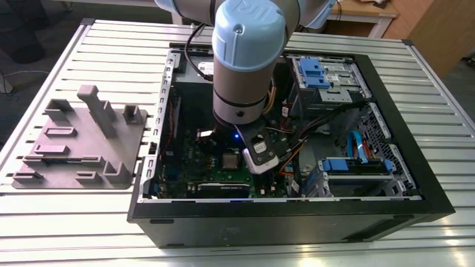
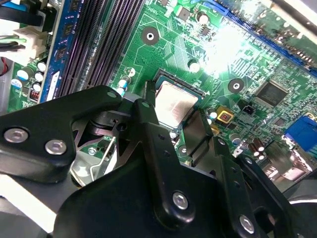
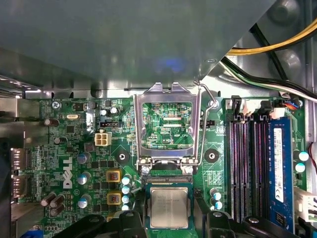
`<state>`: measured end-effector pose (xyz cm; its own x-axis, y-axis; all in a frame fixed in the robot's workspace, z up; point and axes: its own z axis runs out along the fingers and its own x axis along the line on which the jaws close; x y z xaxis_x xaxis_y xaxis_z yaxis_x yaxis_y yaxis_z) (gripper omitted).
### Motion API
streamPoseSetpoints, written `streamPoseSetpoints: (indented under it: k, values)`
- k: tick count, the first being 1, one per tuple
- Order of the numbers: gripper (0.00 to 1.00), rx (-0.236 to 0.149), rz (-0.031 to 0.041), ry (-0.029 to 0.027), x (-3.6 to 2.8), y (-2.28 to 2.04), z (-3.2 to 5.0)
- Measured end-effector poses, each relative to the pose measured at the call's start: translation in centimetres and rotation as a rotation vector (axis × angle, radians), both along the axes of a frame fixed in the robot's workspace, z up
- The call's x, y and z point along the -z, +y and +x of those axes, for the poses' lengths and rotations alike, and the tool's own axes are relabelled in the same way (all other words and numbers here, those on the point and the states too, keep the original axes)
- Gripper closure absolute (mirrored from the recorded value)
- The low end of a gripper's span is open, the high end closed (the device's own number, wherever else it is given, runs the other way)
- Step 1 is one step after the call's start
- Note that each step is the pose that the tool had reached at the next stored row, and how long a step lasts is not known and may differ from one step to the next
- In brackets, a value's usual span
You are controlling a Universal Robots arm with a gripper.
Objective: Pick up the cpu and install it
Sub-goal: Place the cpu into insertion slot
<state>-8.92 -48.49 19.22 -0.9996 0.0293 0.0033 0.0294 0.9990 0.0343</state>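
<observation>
The cpu (image 3: 168, 207) is a small square chip with a silver-grey top. It is held flat just over the socket of the green motherboard (image 3: 99, 168). It shows the same way in the second wrist view, cpu (image 2: 174, 105), and as a small grey square in the exterior view, cpu (image 1: 231, 161). My gripper (image 2: 173, 110) holds it by its edges. One black finger (image 2: 148, 99) stands at one side of the socket and the other finger (image 2: 199, 131) at the opposite side, both against the chip's edges. The socket's metal load plate (image 3: 166, 124) is swung open and upright.
The board sits in an open black computer case (image 1: 297, 222) on a slatted metal table. Long black memory slots (image 3: 245, 168) run beside the socket. Cables (image 1: 312, 125) and blue drive cages (image 1: 323, 72) fill the exterior view's right. A grey fixture block (image 1: 82, 139) lies outside the case.
</observation>
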Motion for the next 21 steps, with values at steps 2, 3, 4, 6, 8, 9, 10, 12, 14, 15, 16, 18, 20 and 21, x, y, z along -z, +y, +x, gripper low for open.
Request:
streamPoseSetpoints:
  k: [2, 3, 4, 6, 8, 9, 10, 12, 14, 15, 16, 18, 20, 21]
  values:
    - [0.53, 0.000, 0.0005, -0.0002, 0.09, 0.01, 0.00]
    - [0.53, 0.000, 0.0003, -0.0001, 0.13, 0.01, 0.00]
    - [0.53, 0.000, 0.0000, 0.0000, 0.15, 0.01, 0.00]
    - [0.53, 0.000, 0.0000, 0.0000, 0.18, 0.01, 0.00]
    - [0.53, 0.000, -0.0001, 0.0001, 0.18, 0.01, 0.00]
    - [0.53, 0.000, 0.0000, 0.0000, 0.19, 0.01, 0.00]
    - [0.53, 0.000, 0.0000, 0.0000, 0.19, 0.01, -0.01]
    - [0.53, 0.000, 0.0003, -0.0002, 0.21, 0.05, 0.00]
    - [0.53, 0.000, 0.0001, -0.0001, 0.20, 0.07, -0.02]
    - [0.53, 0.000, 0.0001, 0.0000, 0.20, 0.07, -0.04]
    - [0.53, 0.000, 0.0001, -0.0001, 0.19, 0.08, -0.07]
    - [0.53, 0.000, 0.0000, -0.0003, 0.19, 0.08, -0.13]
    - [0.53, 0.000, 0.0000, -0.0005, 0.22, 0.07, -0.14]
    - [0.53, 0.000, 0.0000, -0.0005, 0.23, 0.08, -0.14]
